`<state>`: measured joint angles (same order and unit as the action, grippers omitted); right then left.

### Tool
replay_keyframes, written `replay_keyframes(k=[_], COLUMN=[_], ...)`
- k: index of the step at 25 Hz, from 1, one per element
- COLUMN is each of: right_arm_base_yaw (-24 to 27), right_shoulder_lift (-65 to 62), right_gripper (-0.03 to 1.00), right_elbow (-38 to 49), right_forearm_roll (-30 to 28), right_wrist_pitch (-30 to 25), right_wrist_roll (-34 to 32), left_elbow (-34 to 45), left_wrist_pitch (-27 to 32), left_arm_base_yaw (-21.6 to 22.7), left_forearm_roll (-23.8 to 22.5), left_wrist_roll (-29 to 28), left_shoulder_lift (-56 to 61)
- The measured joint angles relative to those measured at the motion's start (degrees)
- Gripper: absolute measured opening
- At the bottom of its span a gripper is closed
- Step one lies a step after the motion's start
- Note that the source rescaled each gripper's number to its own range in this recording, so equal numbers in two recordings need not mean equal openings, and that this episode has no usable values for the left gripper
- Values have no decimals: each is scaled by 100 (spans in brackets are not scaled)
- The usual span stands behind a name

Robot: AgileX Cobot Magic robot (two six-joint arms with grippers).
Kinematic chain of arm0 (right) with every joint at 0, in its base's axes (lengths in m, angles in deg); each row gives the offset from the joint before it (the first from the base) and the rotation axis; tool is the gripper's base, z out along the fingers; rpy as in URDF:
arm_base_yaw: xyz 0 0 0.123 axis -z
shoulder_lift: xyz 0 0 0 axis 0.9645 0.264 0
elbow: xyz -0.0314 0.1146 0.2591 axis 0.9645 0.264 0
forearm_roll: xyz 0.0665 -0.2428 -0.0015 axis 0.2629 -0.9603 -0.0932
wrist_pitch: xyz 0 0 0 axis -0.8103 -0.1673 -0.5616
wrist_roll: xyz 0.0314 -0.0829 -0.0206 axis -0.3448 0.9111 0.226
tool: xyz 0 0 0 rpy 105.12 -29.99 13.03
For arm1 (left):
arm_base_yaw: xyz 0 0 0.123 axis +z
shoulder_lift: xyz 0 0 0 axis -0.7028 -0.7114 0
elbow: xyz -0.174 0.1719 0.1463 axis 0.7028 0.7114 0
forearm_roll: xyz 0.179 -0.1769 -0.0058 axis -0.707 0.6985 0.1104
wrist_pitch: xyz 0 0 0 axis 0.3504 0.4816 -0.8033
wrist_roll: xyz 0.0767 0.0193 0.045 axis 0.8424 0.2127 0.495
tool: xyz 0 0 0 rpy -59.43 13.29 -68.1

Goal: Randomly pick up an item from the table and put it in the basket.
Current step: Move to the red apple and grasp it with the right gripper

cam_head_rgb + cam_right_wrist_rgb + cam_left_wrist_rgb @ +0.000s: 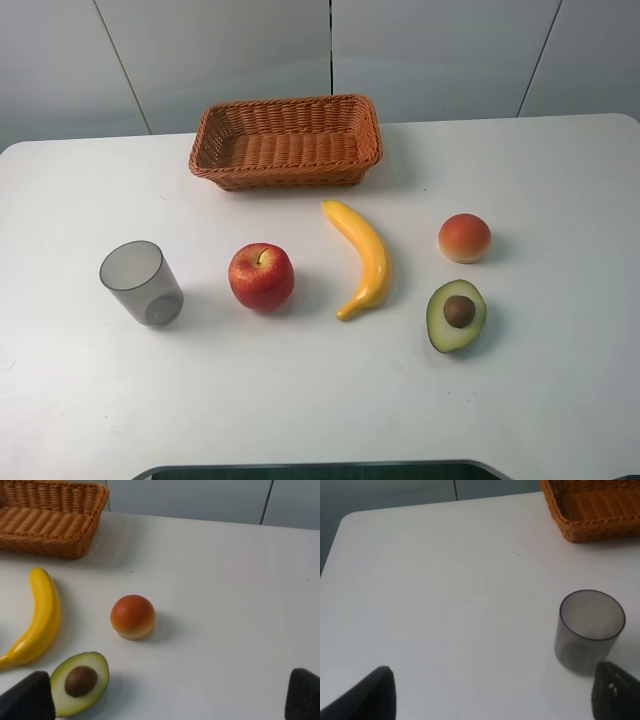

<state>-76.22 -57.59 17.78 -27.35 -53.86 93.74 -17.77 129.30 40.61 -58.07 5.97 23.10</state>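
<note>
Left end effector [495, 695] and right end effector [165, 700] gape over table [560, 400] (apple [261, 277] untouched).

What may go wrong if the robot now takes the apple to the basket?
The apple is round and glossy, so it may slip or roll away. The cup and the banana flank it; a wide approach may knock one. The basket is shallow, so a high drop may bounce out.
</note>
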Motion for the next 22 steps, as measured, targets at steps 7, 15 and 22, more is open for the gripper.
replay_keyframes(k=[7,15,22], right_arm_base_yaw=[0,-187,-2007], right_shoulder_lift=[1086,3645,5572], right_gripper=[100,100,100], right_elbow=[-439,-1194,-1738], right_forearm_roll=[112,370,272], right_wrist_pitch=[-113,425,957], right_wrist_roll=[0,568,1135], left_elbow=[0,0,0], left_wrist_pitch=[0,0,0], left_arm_base_yaw=[0,0,0], left_forearm_roll=[0,0,0], left_wrist_roll=[0,0,0], left_shoulder_lift=[0,0,0])
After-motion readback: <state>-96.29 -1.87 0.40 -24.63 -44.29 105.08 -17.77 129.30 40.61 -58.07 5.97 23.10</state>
